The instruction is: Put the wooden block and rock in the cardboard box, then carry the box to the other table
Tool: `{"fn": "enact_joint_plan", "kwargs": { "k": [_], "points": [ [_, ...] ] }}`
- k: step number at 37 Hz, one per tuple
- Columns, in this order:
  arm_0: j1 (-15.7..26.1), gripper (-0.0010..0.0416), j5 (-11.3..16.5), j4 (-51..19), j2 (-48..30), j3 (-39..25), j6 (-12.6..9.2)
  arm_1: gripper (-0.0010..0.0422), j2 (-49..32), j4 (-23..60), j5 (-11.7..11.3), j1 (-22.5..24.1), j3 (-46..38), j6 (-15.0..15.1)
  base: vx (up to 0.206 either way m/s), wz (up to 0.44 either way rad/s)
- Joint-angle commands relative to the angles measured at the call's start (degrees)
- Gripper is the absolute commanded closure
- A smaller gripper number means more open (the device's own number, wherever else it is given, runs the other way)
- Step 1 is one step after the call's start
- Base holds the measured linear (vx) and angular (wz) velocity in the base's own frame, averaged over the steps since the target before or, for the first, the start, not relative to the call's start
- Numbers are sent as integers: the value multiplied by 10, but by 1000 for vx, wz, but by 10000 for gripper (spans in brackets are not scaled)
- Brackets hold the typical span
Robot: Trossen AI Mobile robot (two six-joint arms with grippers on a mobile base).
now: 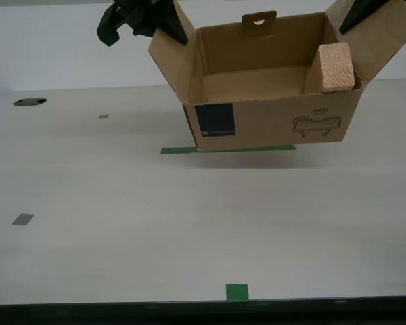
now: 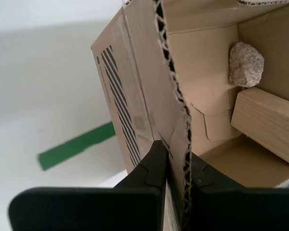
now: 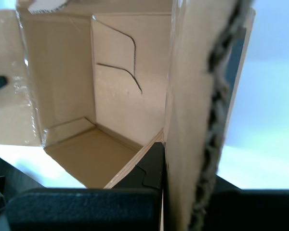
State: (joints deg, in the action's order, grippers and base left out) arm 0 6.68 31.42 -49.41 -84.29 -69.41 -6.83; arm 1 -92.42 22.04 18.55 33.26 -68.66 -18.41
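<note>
The cardboard box (image 1: 271, 122) hangs slightly tilted just above the table, held by both side flaps. My second gripper (image 1: 178, 32) is shut on the flap at the exterior view's left, and its jaws (image 2: 178, 166) pinch the corrugated edge. My first gripper (image 1: 357, 15) is shut on the flap at the exterior view's right, clamped on the cardboard (image 3: 185, 168). The wooden block (image 1: 335, 66) leans inside against the box wall at the exterior view's right. The rock (image 2: 246, 64) lies in a corner beside the block (image 2: 267, 125). The other table is out of view.
Under the box lies a smooth off-white table (image 1: 189, 223) with a green tape strip (image 1: 183, 150), a green tape square (image 1: 237, 292) near the front edge, grey tape squares (image 1: 22, 219) and a dark hole (image 1: 29, 102) at the exterior view's left.
</note>
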Motion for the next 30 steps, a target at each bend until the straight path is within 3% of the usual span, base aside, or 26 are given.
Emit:
{"fn": "enact_joint_plan", "kwargs": {
  "k": [1, 9, 15, 21, 30],
  "points": [
    [0, 407, 5, 4, 6, 0, 14, 414, 11, -45, 0, 15, 25, -27, -55, -39],
    [1, 406, 5, 18, 7, 0, 13, 414, 32, -71, -3, 19, 41, -70, -66, -43],
    [1, 406, 5, 10, 7, 0, 11, 414, 47, -72, -23, 22, 40, -90, -79, -35],
    [2, 406, 5, 12, 7, 0, 10, 414, 58, -74, -48, 22, 39, -103, -114, -58],
    [3, 407, 5, 10, 7, 0, 10, 412, 60, -78, -48, 22, 39, -110, -137, -40]
  ]
}}
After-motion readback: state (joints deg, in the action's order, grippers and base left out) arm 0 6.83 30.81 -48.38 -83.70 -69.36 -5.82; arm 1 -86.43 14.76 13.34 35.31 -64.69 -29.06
